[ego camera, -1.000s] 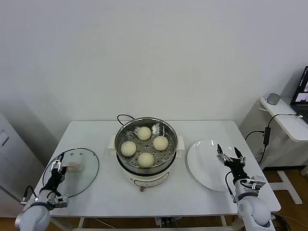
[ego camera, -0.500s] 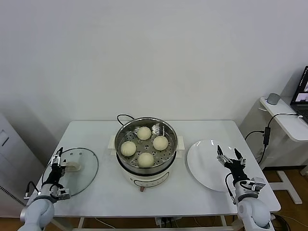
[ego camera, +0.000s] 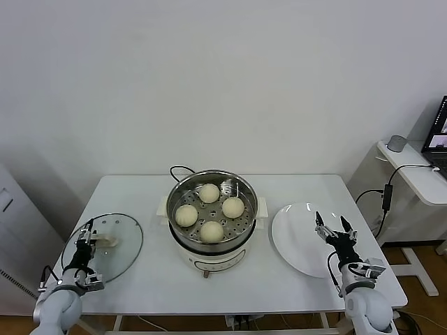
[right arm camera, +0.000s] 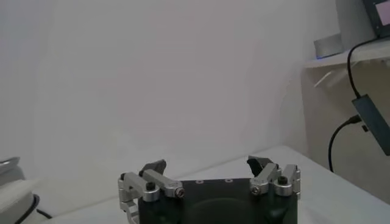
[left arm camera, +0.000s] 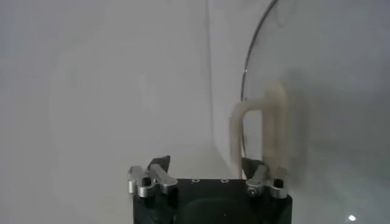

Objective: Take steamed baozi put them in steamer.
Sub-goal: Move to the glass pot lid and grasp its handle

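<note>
four steamed baozi (ego camera: pixel 209 210) sit in the steamer (ego camera: pixel 244 209) at table (ego camera: pixel 279 279) centre, on its perforated floor, apart from each other. steamer rests on a white cooker base (ego camera: pixel 209 262) w/ black cord (ego camera: pixel 176 169) behind.

left tool (ego camera: pixel 86 235) is at the table's left edge, over the glass lid (ego camera: pixel 126 241), well to the left of the steamer; jaws partway apart, nothing gripped. in the left wrist view the lid's cream handle (left arm camera: pixel 263 131) stands just ahead of one finger (left arm camera: pixel 256 167), can't tell if touching.

right tool (ego camera: pixel 332 225) hangs over the right side of the white plate (ego camera: pixel 293 234), steamer off to its left; jaws wide, holding nothing.
</note>
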Motion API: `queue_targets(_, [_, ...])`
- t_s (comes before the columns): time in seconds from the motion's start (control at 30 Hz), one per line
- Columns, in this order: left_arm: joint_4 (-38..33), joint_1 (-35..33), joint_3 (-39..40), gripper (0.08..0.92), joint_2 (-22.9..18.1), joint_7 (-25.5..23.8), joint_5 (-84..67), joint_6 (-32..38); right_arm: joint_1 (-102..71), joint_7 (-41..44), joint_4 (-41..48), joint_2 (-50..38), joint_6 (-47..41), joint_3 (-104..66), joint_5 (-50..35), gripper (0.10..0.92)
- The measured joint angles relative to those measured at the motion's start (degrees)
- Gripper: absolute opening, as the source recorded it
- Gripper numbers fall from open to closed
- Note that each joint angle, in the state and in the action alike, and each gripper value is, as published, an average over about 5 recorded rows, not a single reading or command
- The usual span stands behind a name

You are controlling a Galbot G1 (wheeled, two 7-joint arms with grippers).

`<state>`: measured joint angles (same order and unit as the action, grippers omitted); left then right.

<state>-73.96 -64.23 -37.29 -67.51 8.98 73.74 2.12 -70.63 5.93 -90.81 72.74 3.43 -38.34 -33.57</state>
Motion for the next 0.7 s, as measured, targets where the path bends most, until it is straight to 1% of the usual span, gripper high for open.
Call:
queue_targets(0.23, [-0.47, -0.50, -0.42, 0.337, -0.26, -0.31, -0.60, -0.84, -0.06, 0.05, -0.36, 0.07, 0.15, -0.02, 0.00, 0.823])
queue_targets(0.43, [-2.66, -1.35, -0.61, 0.172, -0.68, -1.29, -1.83, -2.51, -0.21, 0.14, -0.73, 0.20, 0.24, 0.05, 0.00, 0.823])
queue_targets(0.53, [-5.06, -2.32, -0.68, 0.133, -1.12, -2.34, -2.76, -4.20, -0.35, 0.21, -0.84, 0.34, 0.36, 0.10, 0.00, 0.823])
queue_targets(0.7, [-11.46, -4.56, -0.59, 0.131, -2.24, -4.98, -3.55, -9.23, -0.50, 0.31, -1.02, 0.49, 0.56, 0.17, -0.07, 0.823])
